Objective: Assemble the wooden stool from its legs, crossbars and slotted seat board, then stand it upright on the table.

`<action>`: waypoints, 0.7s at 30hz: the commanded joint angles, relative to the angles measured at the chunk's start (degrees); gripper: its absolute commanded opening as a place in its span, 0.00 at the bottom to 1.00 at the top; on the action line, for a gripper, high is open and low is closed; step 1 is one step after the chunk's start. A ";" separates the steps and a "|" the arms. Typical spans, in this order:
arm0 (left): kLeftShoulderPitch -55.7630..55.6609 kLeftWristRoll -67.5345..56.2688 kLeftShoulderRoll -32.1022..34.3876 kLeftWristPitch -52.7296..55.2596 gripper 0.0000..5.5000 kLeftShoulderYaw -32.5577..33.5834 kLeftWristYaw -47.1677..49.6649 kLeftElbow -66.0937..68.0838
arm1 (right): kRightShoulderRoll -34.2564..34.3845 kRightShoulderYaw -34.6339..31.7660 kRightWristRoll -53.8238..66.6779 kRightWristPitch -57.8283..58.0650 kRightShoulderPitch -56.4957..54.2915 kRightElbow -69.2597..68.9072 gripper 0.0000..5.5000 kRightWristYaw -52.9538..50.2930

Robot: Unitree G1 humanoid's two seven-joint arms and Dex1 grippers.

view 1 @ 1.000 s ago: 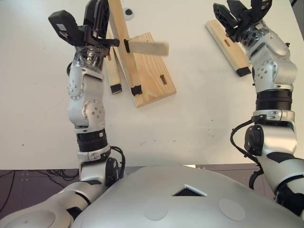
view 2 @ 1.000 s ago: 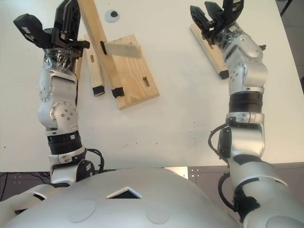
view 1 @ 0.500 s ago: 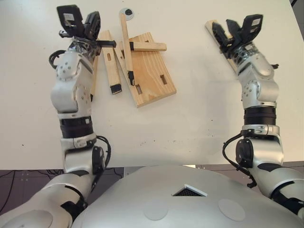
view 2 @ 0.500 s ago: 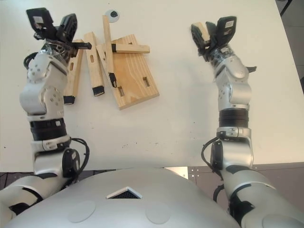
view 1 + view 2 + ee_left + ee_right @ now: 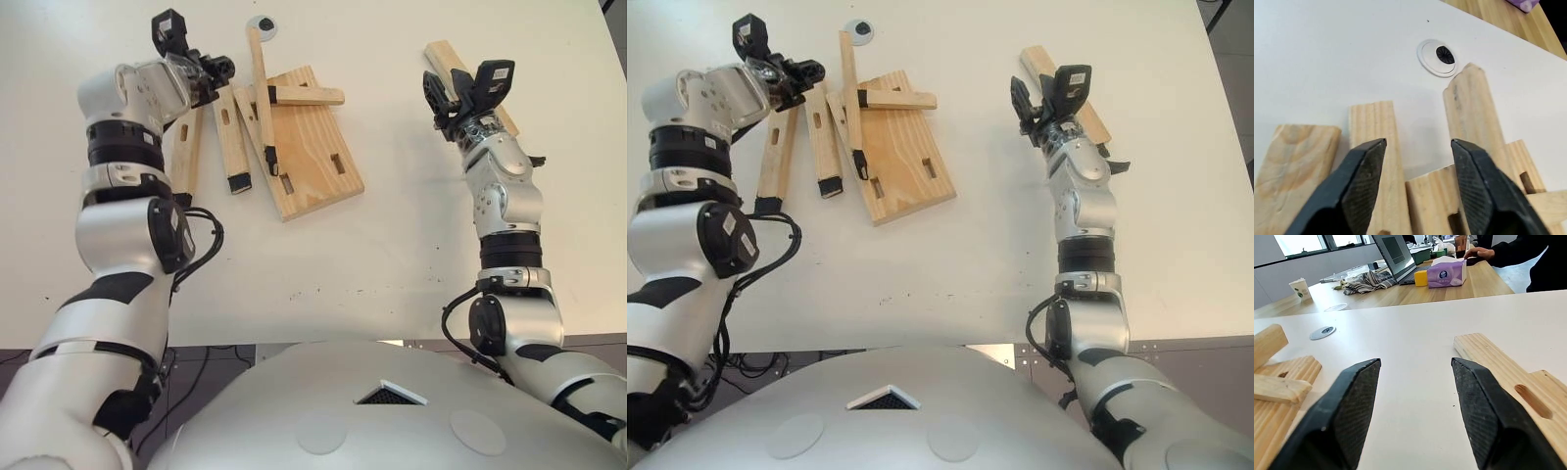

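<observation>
The slotted seat board (image 5: pixel 312 152) lies flat at the table's back left. A leg (image 5: pixel 261 98) with a crossbar (image 5: pixel 308 95) plugged into it rests across the board's far end. Two more legs (image 5: pixel 231 132) (image 5: pixel 186 152) lie side by side left of the board. My left gripper (image 5: pixel 216 70) hovers open just over their far ends, with nothing between its fingers (image 5: pixel 1365 188). Another slotted leg (image 5: pixel 446 57) lies at the back right. My right gripper (image 5: pixel 458 93) is open and empty above it, and the leg (image 5: pixel 1508 377) shows beside one finger (image 5: pixel 1484 406).
A round white cable grommet (image 5: pixel 263 24) sits in the tabletop just beyond the far end of the leg with the crossbar. Bare white tabletop (image 5: pixel 392 245) stretches between the board and the front edge. Beyond the table stands a wooden desk with a laptop (image 5: pixel 1396 257) and a tissue pack.
The leg with its crossbar, held up in my left gripper a second ago, now lies on the seat board, let go. The left arm swung outward. The right gripper drew nearer.
</observation>
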 commanded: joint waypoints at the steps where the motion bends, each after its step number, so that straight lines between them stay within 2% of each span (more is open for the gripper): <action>1: -6.90 0.13 0.12 -0.41 0.53 1.30 -0.91 4.73 | 2.05 -0.07 -0.88 -1.49 1.10 0.78 0.48 -1.40; 4: -9.02 1.20 -1.34 -0.26 0.53 0.40 -1.88 7.86 | 3.39 -0.28 -1.11 -2.53 1.76 1.27 0.48 -2.33; 8: -9.03 6.01 -2.71 -5.30 0.53 -2.99 -1.50 12.13 | 4.50 -0.08 -1.23 -3.95 1.69 2.30 0.48 -3.24; 14: -8.39 8.96 -3.38 -10.76 0.53 -3.21 -0.34 16.96 | 5.00 -0.47 -1.25 -5.39 1.39 3.75 0.48 -3.86; 21: -9.22 10.95 -3.02 -11.52 0.53 -3.20 -1.33 18.53 | 5.93 -0.52 -1.20 -6.26 1.50 4.25 0.48 -4.89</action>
